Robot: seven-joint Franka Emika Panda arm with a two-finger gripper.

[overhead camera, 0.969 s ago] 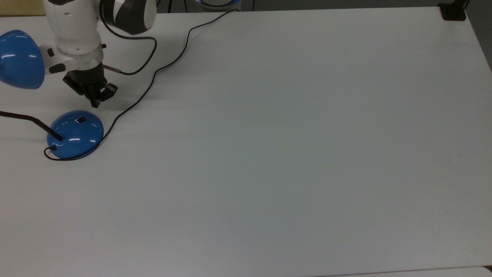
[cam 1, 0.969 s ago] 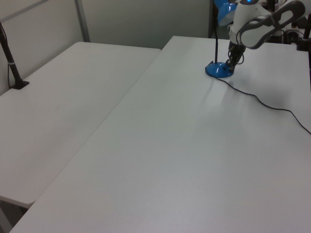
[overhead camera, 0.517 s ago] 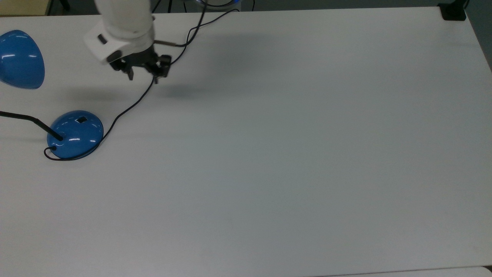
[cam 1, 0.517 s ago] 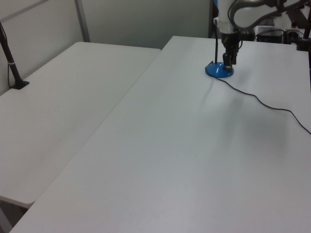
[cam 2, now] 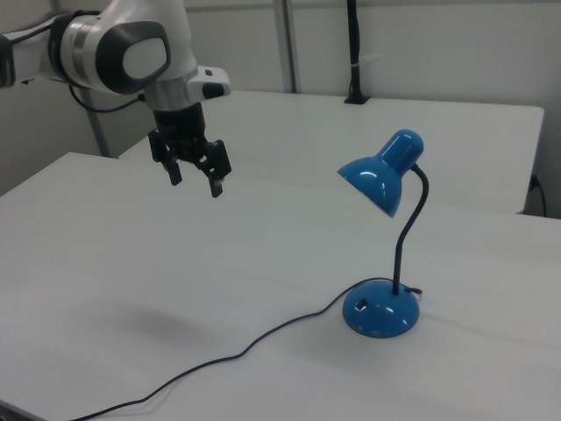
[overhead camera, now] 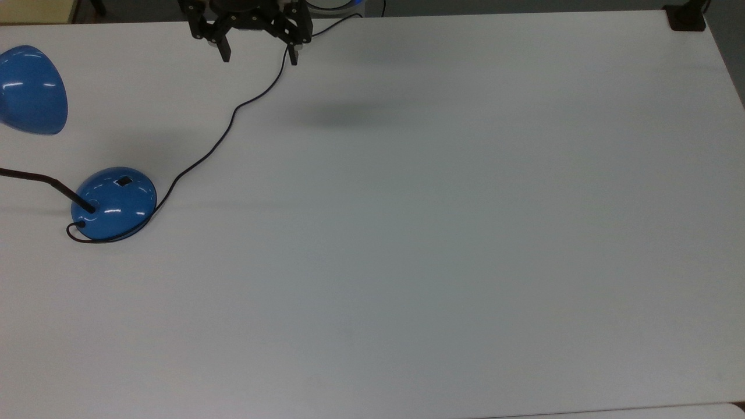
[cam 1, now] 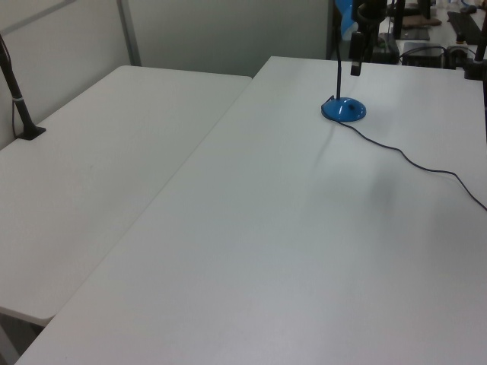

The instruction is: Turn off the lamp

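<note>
Now the claw (overhead camera: 258, 57) is well clear of the lamp (overhead camera: 114, 203): a second ago it sat just beside the switch (overhead camera: 123, 181) on the blue base, half a second ago it was already off over the cord (overhead camera: 233, 115), and at this moment it hangs high at the far edge of the table (overhead camera: 465, 233) in the top view. Fingers spread wide, holding nothing; the right view shows the claw (cam 2: 195, 179) up in the air, well to the left of the lamp (cam 2: 383, 263) as the right view has it.

Lamp stands at the top view's left, base on the table, shade (overhead camera: 29, 90) up over the far-left corner, cord running from the base to the far edge. Base looks unmoved.

My read: the press is done and this is the retreat. Shade interior isn't visible enough to confirm the bulb is out, so I can't tell if the switch actually flipped. If it did, the task is essentially finished.
</note>
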